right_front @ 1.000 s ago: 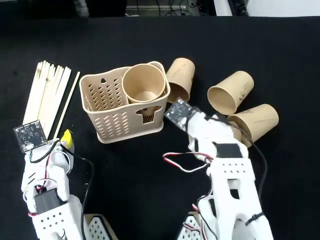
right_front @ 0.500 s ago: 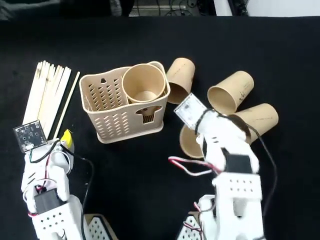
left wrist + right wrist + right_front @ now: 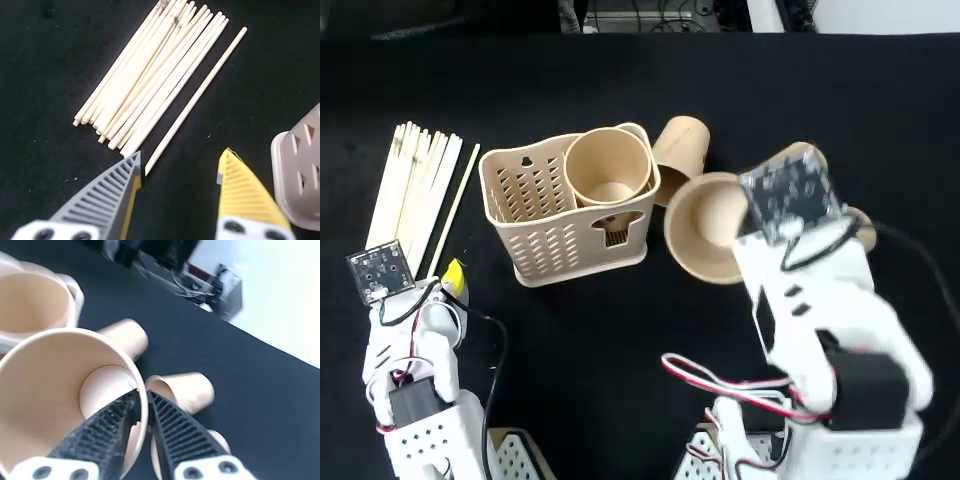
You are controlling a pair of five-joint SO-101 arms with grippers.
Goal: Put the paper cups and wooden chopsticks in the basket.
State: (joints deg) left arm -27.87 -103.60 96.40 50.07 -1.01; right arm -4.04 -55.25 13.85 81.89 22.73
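Pinching paper cup point(image 3: 47, 382) rim | right gripper point(image 3: 142, 396) | near basket point(image 3: 555, 242)

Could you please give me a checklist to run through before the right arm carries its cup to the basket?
1. Grip: the right gripper pinches the rim of the held cup, one finger inside, one outside: ok.
2. Held cup above the basket: not ok, it hangs beside it.
3. Room in the basket: the compartment beside the nested cup is free: ok.
4. Left gripper out of the way, open over the chopsticks: ok.
5. Held cup upright: roughly, mouth up but tilted.
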